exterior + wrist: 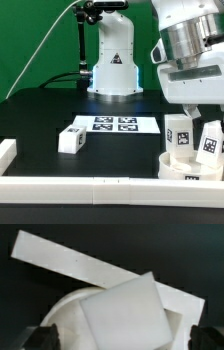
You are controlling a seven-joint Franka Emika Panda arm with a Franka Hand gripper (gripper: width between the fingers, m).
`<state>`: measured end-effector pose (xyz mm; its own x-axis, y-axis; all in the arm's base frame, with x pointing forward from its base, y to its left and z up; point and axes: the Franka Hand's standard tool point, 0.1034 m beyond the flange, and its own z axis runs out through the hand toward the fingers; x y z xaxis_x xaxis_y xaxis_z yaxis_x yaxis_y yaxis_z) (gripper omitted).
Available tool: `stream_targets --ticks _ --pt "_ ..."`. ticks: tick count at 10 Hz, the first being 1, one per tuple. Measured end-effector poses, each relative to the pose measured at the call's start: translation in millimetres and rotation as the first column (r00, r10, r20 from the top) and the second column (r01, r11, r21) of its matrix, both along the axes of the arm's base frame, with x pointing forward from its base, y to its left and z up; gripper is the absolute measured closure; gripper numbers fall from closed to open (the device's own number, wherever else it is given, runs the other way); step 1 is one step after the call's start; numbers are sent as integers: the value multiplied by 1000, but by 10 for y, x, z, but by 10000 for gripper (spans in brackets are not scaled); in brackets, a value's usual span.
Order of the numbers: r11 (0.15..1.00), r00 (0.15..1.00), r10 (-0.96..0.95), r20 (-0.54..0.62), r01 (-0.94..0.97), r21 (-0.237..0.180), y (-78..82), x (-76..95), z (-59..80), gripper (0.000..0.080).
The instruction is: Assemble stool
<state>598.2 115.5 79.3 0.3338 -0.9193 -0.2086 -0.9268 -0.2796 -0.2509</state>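
The round white seat (188, 168) lies at the exterior view's right, near the front rail. My gripper (181, 116) is open, and a white stool leg (180, 136) stands upright on the seat. A second leg (211, 141) stands tilted on the seat just to the right. A third leg (72, 139) lies loose on the black table to the left. In the wrist view a leg (125, 311) is between my gripper's (122, 340) dark fingers (40, 339), with the seat (68, 314) under it.
The marker board (113, 124) lies flat mid-table before the robot base (112, 62). A white rail (90, 190) runs along the front edge, also in the wrist view (75, 262). A short white block (7, 151) stands at the left.
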Motion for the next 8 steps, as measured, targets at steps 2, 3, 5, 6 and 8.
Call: stream_targets --ticks 2,3,5,6,8 --pt "1000 1000 4 1 -4 0 12 -1 1 245" --pt "1000 1000 6 2 -6 0 16 -2 1 245" --pt "1000 1000 12 3 -12 0 46 -4 7 453" --pt "1000 1000 2 1 -2 2 44 -3 9 453" --pt "1000 1000 0 1 0 2 45 -2 9 453"
